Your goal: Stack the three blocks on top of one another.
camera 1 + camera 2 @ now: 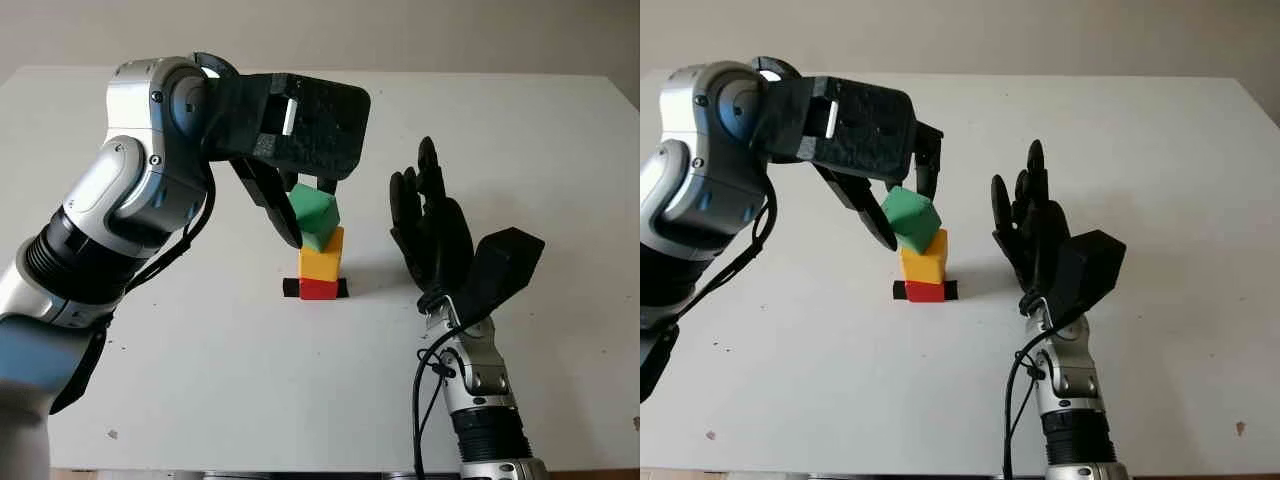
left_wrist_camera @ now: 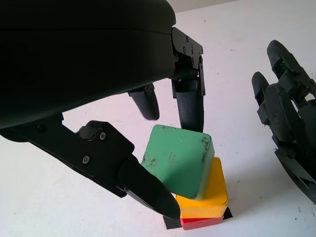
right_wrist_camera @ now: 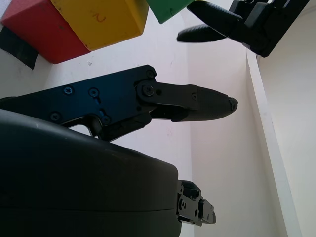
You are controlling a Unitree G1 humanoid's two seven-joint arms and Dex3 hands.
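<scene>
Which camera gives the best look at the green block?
The left wrist view: the green block looms close, tilted on the yellow block, between the left hand fingers. Both eye views show it smaller; the right wrist view catches one corner.

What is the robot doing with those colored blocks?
It is building a little tower. The red block sits on the white table over a black mark, and the yellow block is on top of it. The left hand is around the green block, which sits tilted on the yellow one, not yet flat. The right hand is open, raised just beside the tower.
</scene>
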